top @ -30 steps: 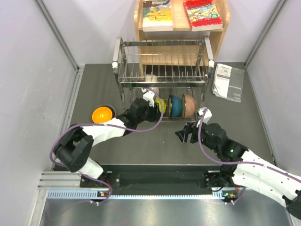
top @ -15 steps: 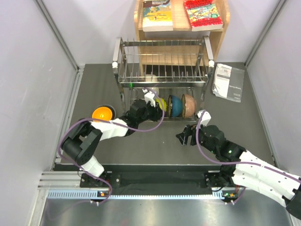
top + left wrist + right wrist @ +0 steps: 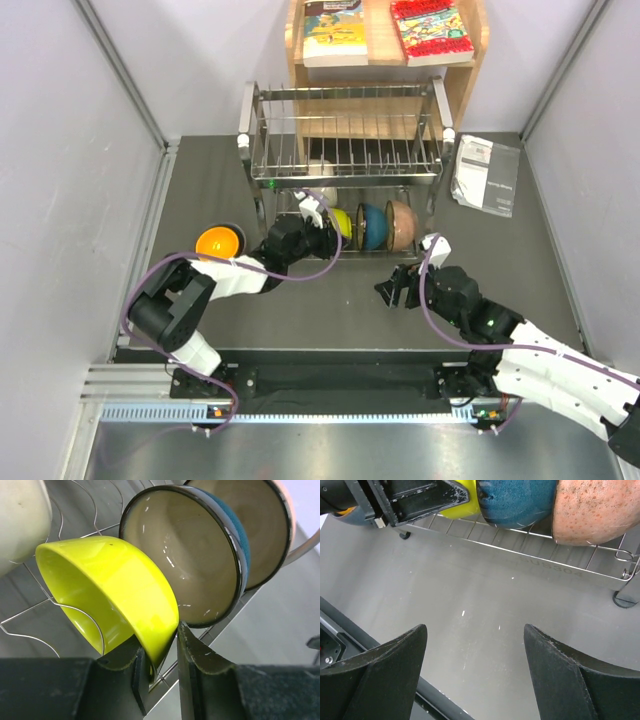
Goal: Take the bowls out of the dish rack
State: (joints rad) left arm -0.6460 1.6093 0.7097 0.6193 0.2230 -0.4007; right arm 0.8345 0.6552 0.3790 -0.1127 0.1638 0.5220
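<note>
The dish rack [image 3: 345, 130] stands at the back middle of the table. On its lower tier, on edge, stand a lime-yellow bowl [image 3: 342, 222], a teal-blue bowl [image 3: 372, 225] and a pinkish-tan bowl [image 3: 402, 224]. My left gripper [image 3: 161, 655] is shut on the lime-yellow bowl's [image 3: 110, 585] rim, one finger inside and one outside. A cream-white bowl [image 3: 20, 520] sits just to its left. An orange bowl [image 3: 218, 243] rests on the table left of the rack. My right gripper [image 3: 475, 630] hovers open over bare table in front of the rack [image 3: 545, 560].
A wooden shelf with books [image 3: 385, 40] stands right behind the rack. A paper booklet [image 3: 487, 175] lies on the table to the rack's right. Grey walls close in both sides.
My left gripper's fingers have closed onto the lime-yellow bowl's rim, and the left arm shifted slightly right. The right gripper barely moved.
</note>
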